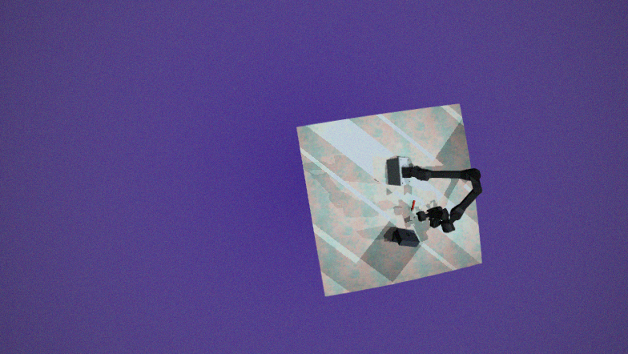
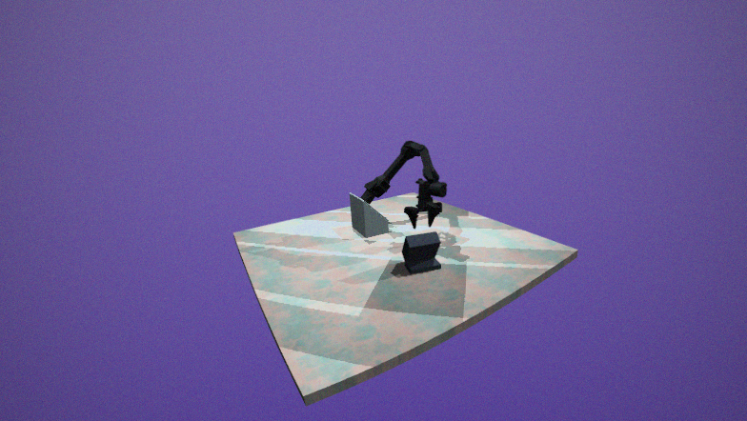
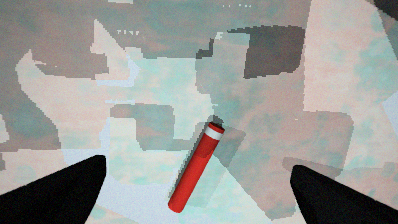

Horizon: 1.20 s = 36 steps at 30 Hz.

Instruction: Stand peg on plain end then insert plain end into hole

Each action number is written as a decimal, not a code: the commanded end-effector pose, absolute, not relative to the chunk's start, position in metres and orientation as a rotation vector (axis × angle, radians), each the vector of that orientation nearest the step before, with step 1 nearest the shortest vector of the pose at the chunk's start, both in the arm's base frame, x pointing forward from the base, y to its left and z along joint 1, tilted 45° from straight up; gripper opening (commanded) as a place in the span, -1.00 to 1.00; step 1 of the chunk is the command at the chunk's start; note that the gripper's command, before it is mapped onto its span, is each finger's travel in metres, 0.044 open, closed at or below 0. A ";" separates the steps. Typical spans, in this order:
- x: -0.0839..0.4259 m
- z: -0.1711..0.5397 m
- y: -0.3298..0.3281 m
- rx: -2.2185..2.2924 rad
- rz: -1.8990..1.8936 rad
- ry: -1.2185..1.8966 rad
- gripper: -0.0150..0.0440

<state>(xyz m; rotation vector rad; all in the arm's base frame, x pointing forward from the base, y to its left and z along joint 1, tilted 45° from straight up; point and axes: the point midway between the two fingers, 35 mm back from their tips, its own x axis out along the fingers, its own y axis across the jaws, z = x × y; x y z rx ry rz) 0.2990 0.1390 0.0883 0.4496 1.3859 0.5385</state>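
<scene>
The red peg (image 1: 413, 205) (image 3: 192, 175) lies flat on the table. In the wrist view its white-banded end points up and slightly right, and its plain end points down and left. My gripper (image 2: 422, 227) (image 3: 200, 168) is wide open and empty, pointing down above the table. In the wrist view the peg shows between the two fingertips, slanted and below them. The dark sloped panel (image 1: 408, 239) (image 2: 420, 251) stands on the table beyond the peg from the robot's base. Its hole is too small to make out clearly. The peg cannot be made out in the exterior view.
A grey wedge-shaped block (image 1: 393, 171) (image 2: 369, 219) stands by the arm's base. The arm (image 1: 448, 174) (image 2: 394, 166) arches out over the table's side edge. Dark and light shadow patches cross the table (image 1: 343, 202) (image 2: 324, 324).
</scene>
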 end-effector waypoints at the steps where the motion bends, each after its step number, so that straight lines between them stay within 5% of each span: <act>1: 0.296 0.080 0.132 0.577 0.493 1.445 1.00; 36: 0.293 0.043 0.140 0.851 0.389 1.556 1.00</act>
